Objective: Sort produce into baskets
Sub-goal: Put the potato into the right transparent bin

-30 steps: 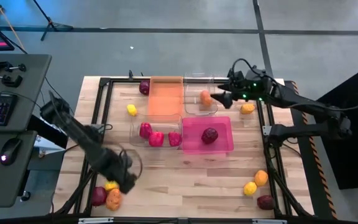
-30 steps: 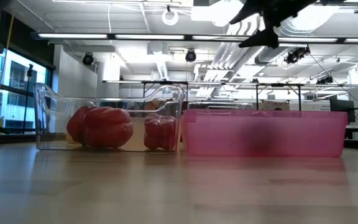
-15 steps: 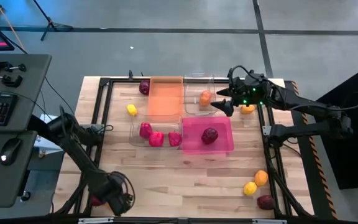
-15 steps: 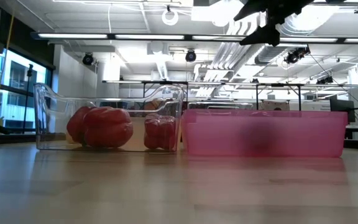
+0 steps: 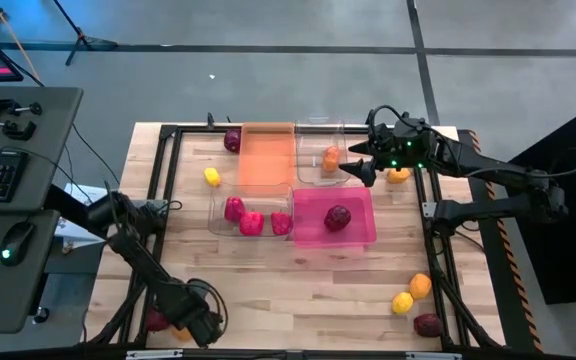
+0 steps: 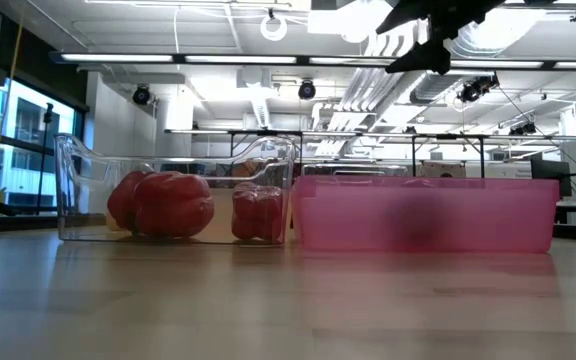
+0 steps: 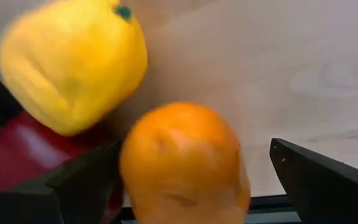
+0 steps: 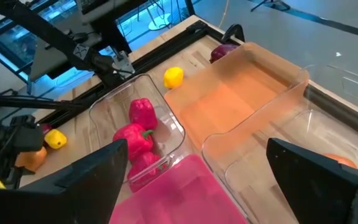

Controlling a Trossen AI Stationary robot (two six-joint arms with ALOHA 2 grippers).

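Observation:
At the table's near left corner, my left gripper [image 5: 192, 326] points down, open, over a small cluster of produce. In its wrist view an orange piece [image 7: 182, 165] lies on the table between its two fingers, with a yellow piece [image 7: 73, 62] and a dark red piece [image 7: 17, 155] beside it. My right gripper [image 5: 354, 163] hangs open and holds nothing, high above the far clear basket [image 5: 320, 175], which holds an orange piece [image 5: 330, 157]. The near clear basket [image 5: 216, 205] holds red peppers [image 5: 251, 221]. The pink basket [image 5: 360, 225] holds a maroon piece [image 5: 338, 217]. Nothing shows in the orange basket [image 5: 266, 155]. My left gripper comes from above with one finger [image 7: 86, 183] close against the orange piece's side [image 7: 132, 168] and the other finger [image 7: 319, 180] well apart from it. I cannot tell whether the near finger touches it. The piece rests on the table.
Loose produce lies on the table: a yellow piece [image 5: 212, 177] and a maroon piece [image 5: 232, 139] at the far left, an orange one [image 5: 398, 175] under the right arm, and yellow [image 5: 402, 302], orange [image 5: 420, 286] and maroon [image 5: 427, 325] pieces at the near right. A black frame [image 5: 168, 160] edges the table.
My left gripper has gone down and toward the table's near edge, rolling as it went, and now stands over the cluster at the near left corner. Its fingers have stayed open. No produce has moved.

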